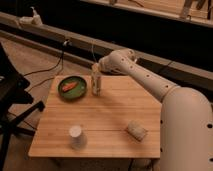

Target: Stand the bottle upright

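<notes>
The slim pale bottle (pixel 96 81) with a whitish label and tan cap stands upright on the wooden table (pixel 110 122), near its far edge, just right of a green plate. My gripper (pixel 96 70) is at the end of the white arm (pixel 145 75), right at the bottle's top. The bottle's neck is partly hidden by it.
A green plate (pixel 73 88) with an orange item sits at the far left of the table. A white paper cup (pixel 76 136) stands near the front left. A flat pale block (pixel 136 130) lies at the front right. A black chair (pixel 12 95) stands to the left.
</notes>
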You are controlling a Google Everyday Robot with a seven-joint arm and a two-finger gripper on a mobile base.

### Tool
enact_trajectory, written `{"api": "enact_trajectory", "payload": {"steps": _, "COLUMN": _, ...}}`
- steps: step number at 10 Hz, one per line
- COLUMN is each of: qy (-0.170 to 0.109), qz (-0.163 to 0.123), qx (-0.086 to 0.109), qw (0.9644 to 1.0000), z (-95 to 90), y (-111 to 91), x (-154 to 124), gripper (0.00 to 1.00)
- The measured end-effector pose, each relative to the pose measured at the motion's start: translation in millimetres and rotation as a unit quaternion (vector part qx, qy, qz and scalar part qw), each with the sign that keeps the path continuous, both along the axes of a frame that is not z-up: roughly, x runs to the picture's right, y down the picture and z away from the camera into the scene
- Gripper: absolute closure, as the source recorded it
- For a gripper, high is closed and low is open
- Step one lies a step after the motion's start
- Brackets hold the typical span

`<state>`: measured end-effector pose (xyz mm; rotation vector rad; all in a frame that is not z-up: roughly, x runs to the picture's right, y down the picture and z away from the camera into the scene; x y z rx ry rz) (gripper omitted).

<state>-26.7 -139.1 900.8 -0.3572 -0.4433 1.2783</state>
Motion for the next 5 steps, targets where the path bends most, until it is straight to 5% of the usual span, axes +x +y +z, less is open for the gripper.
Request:
{"api": "enact_trajectory", "payload": {"steps": 2, "qy": -0.004, "qz": -0.006, "qx": 0.004, "qw": 1.0000, "z": 1.1, "y": -2.7, "x": -5.0, "gripper": 0.20}}
{"api": "enact_trajectory", "payload": {"steps": 5, "qy": -0.008, "qz": -0.011, "qx": 0.004, "qw": 0.9999, "z": 0.3, "y": -3.7, "x": -6.1, "gripper": 0.20}}
